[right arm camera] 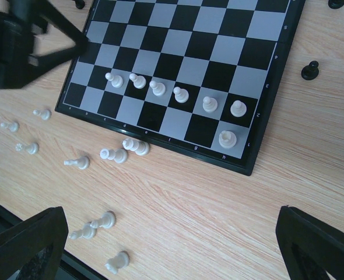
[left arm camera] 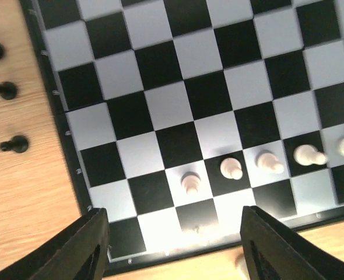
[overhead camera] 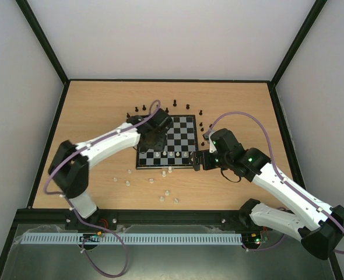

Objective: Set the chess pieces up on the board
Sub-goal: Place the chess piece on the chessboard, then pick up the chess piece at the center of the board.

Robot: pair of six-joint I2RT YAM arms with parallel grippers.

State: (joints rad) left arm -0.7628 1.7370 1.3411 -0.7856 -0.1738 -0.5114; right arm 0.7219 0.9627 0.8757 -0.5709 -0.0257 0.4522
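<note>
The left gripper (left arm camera: 175,233) and right gripper (right arm camera: 172,245) hang released, empty. White pieces (right arm camera: 113,154) litter the counter (right arm camera: 218,221) beside the board (right arm camera: 218,76); black pieces (overhead camera: 175,104) ring its far edge. Edge markings unreadable.

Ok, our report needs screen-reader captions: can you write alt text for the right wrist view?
A chessboard with six white pawns in a row and one more white piece on a corner square. Other white pieces are scattered on the wooden table beside it; the right gripper's open fingers fill the bottom corners.
</note>
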